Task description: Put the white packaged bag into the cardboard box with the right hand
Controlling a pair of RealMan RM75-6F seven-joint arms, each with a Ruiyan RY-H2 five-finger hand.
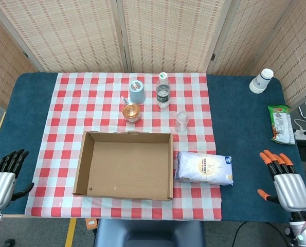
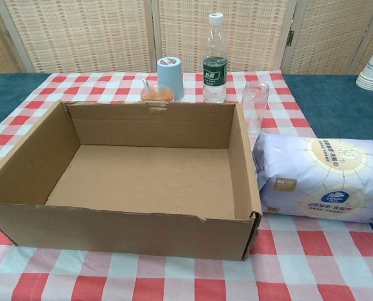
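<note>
Though cropped, white packaged bag (image 2: 324, 179) intact.

we see cardboard box (image 2: 142, 182) matt, rough-cut edges | white packaged bag (image 2: 324, 179) glossy plastic film (wrinkled) | tablecloth (image 1: 75, 108) checked cloth, matt | bottle (image 2: 215, 59) clear plastic | screens (image 1: 158, 31) woven reed, rough

Staged robot test room, woven screens (image 1: 158, 31), cloth-covered table (image 1: 240, 118)
</note>
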